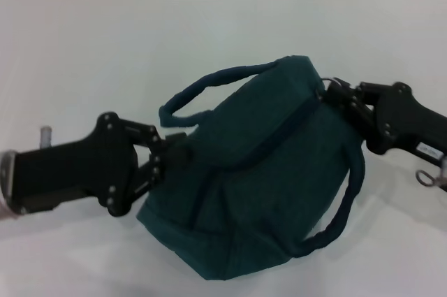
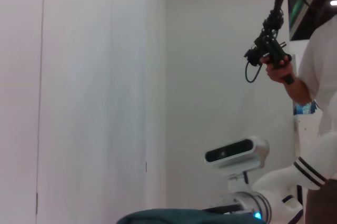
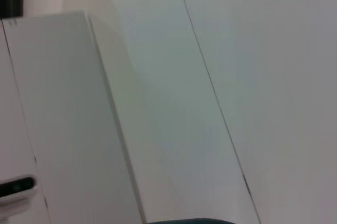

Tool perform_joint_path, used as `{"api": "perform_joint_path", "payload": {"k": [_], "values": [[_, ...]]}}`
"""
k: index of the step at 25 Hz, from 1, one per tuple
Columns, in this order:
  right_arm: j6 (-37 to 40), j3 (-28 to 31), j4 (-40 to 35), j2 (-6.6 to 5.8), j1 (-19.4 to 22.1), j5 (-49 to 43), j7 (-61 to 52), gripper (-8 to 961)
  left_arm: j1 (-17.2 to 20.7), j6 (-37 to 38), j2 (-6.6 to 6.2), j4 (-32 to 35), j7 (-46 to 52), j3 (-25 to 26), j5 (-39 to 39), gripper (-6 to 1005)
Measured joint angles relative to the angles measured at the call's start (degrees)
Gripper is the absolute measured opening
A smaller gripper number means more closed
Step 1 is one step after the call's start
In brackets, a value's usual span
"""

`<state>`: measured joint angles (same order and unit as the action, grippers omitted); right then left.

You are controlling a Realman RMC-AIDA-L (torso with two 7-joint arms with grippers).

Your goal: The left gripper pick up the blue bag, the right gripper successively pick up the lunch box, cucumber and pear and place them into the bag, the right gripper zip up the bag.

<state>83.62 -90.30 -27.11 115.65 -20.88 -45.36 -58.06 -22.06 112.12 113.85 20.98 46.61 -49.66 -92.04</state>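
A: Where is the dark blue-green fabric bag with the two padded loop handles (image 1: 265, 171)?

B: In the middle of the head view, bulging and lying tilted on the white desk (image 1: 84, 52) or just above it; I cannot tell whether its base touches. The left pincer (image 1: 170, 156) is at its left end, fingers pressed in on the cloth there, so it is pinching the bag's edge.

A: And the right pincer (image 1: 332, 96)?

B: At the upper right end of the bag, right where the dark zip line (image 1: 279, 133) runs out. Its fingers look closed on something small at that end, most likely the zip pull, but the pull itself is too small to make out.

A: Any lunch box, cucumber or pear on the desk?

B: None shows. I judge they are inside and that the step in hand is the zipping, near its finish, since the zip line reads as shut along its visible length.

A: What does the next move call for?

B: If any gap remains, a steady pull along the zip line while the left pincer braces the other end. Otherwise, letting go without dragging the bag.

A: The wrist views?

B: Mostly walls; the left one shows a sliver of the bag and a person (image 2: 310, 76) holding a device.
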Motion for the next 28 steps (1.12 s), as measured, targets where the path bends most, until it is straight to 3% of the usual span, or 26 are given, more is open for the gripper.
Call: {"api": "perform_joint_path", "payload": {"k": [3,8,28], "values": [[0.5,-0.01,0.36,0.04,1.05,0.05,0.11,6,-1.15,-0.05,-0.85,0.03,0.43,-0.17,-0.32,55],[-2.16,0.82,1.1,-0.12,1.43,0.2,0.6,6,-1.73,-0.1,-1.14,0.13,0.81,-0.32,-0.47,56],[-16.13,0.89,2.22,0.42,-2.46,0.75,3.12,6,0.36,0.13,-0.5,-0.22,0.94,-0.53,-1.32,63]]}}
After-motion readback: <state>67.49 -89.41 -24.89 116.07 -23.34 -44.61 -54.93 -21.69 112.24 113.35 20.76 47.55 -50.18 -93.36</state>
